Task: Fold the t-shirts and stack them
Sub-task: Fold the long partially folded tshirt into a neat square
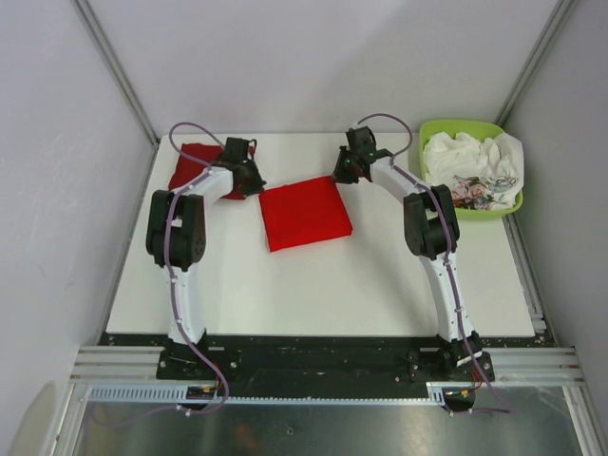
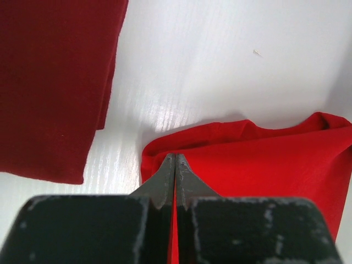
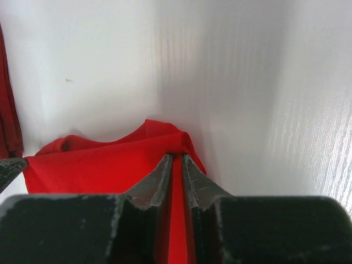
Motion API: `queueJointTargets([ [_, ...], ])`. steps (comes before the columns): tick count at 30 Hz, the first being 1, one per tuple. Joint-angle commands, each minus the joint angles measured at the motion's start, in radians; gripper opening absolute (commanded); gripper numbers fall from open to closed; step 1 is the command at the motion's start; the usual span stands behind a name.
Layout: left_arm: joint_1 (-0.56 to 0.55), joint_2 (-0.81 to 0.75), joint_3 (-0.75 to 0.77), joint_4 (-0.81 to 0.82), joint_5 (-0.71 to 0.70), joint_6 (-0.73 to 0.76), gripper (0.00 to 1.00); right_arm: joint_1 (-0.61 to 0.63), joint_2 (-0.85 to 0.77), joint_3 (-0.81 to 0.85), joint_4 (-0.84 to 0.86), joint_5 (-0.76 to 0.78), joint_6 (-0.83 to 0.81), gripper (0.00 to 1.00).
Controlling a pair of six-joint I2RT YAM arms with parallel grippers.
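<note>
A bright red t-shirt (image 1: 306,214) lies folded into a square in the middle of the table, its print hidden. My left gripper (image 1: 255,182) is at its far left corner; in the left wrist view the gripper (image 2: 175,157) is shut on a thin edge of the bright red cloth (image 2: 264,159). My right gripper (image 1: 340,174) is at the far right corner. Its jaws (image 3: 176,157) stand a narrow gap apart, with a fold of the red cloth (image 3: 99,165) filling it. A darker red t-shirt (image 1: 190,166) (image 2: 49,82) lies folded at the back left, partly under the left arm.
A lime-green basket (image 1: 475,124) at the back right corner holds crumpled white and printed cloth (image 1: 470,157). White walls with metal rails close in the table at the back and on both sides. The arm bases stand at the near edge.
</note>
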Motion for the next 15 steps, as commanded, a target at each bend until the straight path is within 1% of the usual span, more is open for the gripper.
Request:
queueJointTargets([
  [1,0.017,-0.03,0.022,0.012,-0.031,0.04,0.0,0.001,-0.07,0.021,0.016,-0.005,0.014,0.16],
  [15,0.025,-0.003,-0.005,0.012,-0.047,0.067,0.0,0.01,-0.061,0.011,0.059,-0.016,0.051,0.16],
])
